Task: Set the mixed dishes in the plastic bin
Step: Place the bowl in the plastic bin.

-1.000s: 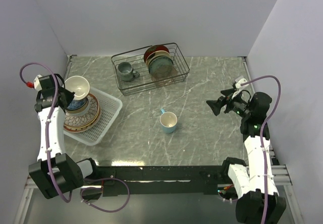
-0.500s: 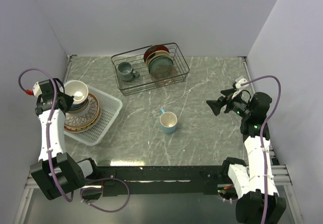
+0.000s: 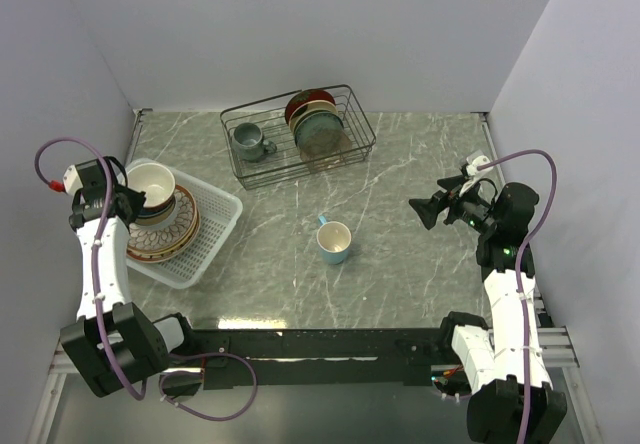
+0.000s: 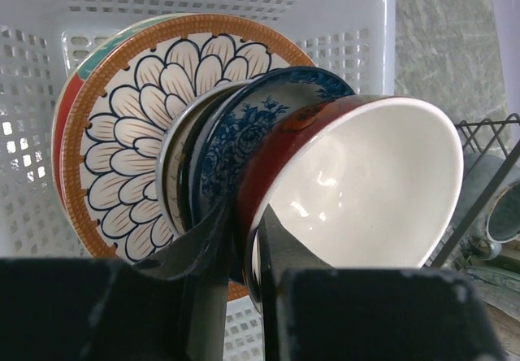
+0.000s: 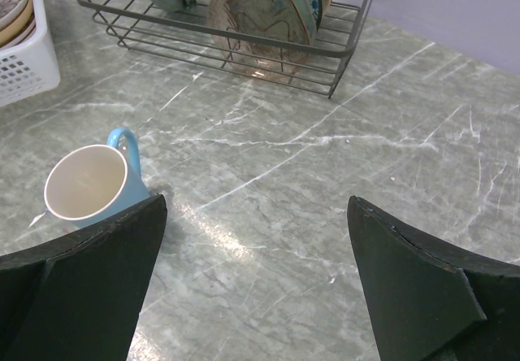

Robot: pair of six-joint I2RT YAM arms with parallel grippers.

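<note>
The left tool (image 4: 244, 232) was opening to release the glossy bowl's rim over stacked plates (image 4: 130, 133) in the lattice bin (image 4: 357, 19) at the desk's (image 3: 400, 264) left edge. The mug (image 3: 334, 241) sat mid-desk, the wire rack (image 3: 352, 104) by the far edge. The right tool (image 5: 253, 206) stood apart.

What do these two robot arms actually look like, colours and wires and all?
The left arm and right arm have white tubular shells, black joints and bases, each trailing a looping purple cable. The left gripper and right gripper end in flat black fingers.
</note>
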